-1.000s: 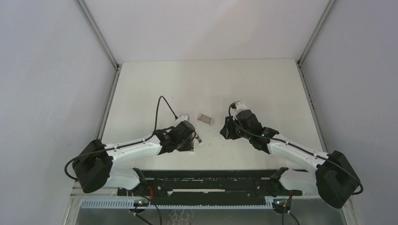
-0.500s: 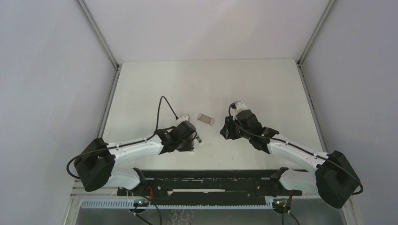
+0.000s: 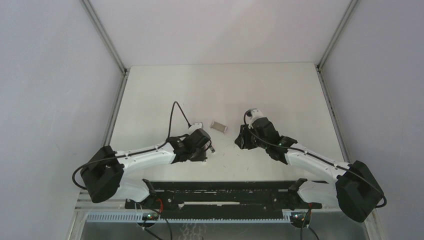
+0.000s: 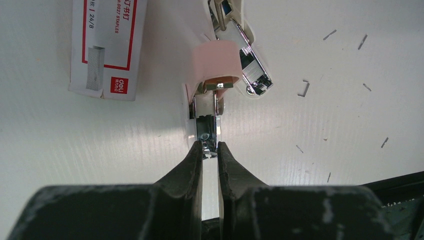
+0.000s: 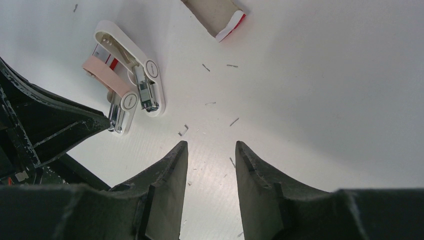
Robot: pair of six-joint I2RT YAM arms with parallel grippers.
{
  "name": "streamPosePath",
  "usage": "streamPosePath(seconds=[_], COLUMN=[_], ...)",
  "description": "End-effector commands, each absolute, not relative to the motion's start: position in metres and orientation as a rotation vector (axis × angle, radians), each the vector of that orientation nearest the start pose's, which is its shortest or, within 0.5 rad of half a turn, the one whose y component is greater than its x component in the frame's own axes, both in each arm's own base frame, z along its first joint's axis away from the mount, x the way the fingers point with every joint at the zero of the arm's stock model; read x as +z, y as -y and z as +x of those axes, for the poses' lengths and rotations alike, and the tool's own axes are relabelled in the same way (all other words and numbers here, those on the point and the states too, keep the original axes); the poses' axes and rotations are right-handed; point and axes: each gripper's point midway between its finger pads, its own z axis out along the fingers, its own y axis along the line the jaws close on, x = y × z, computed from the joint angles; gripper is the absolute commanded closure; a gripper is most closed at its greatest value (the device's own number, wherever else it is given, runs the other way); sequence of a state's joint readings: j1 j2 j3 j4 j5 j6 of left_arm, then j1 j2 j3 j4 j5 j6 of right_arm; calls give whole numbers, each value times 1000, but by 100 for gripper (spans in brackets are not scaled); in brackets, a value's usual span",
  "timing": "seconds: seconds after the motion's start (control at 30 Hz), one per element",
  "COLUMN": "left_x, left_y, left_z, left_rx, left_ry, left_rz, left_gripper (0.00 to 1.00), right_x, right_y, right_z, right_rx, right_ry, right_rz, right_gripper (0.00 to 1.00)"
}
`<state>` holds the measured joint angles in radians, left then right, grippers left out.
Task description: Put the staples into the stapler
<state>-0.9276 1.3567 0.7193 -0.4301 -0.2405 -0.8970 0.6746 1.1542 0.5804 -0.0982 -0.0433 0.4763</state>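
Observation:
The stapler [image 4: 220, 65] is white with a pink band and lies swung open on the table; it also shows in the right wrist view [image 5: 131, 85]. My left gripper [image 4: 210, 148] is shut on the near end of its metal staple rail [image 4: 206, 122]. In the top view the left gripper [image 3: 206, 148] covers most of the stapler. The staple box [image 4: 107, 45], white with red print, lies just beyond it and shows in the top view [image 3: 219, 126]. My right gripper [image 5: 210, 147] is open and empty over bare table to the right of the stapler, and shows in the top view [image 3: 243, 138].
Loose single staples [image 4: 303, 89] are scattered on the white table [image 3: 280, 95] around the stapler, also in the right wrist view [image 5: 183, 131]. A separate cardboard tray lies open side up. Grey walls close the table's sides and back.

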Motion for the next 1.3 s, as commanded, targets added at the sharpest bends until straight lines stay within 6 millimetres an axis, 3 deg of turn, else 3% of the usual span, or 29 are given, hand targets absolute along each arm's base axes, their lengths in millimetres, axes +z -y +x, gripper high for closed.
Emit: streamPosePath(seconds=[0.0, 0.97, 1.27], left_x=[57, 50, 55], left_y=[239, 236, 231], left_z=[197, 195, 196], left_rx=[-349, -271, -241], left_ry=[-2580, -2603, -2589], left_rz=[-36, -5, -4], left_gripper=[100, 100, 100], right_x=[100, 100, 100], right_y=[-227, -228, -228], right_z=[242, 242, 242], right_rx=[691, 708, 709], right_ry=[-2264, -2260, -2258], right_rz=[-234, -234, -233], right_gripper=[61, 61, 61])
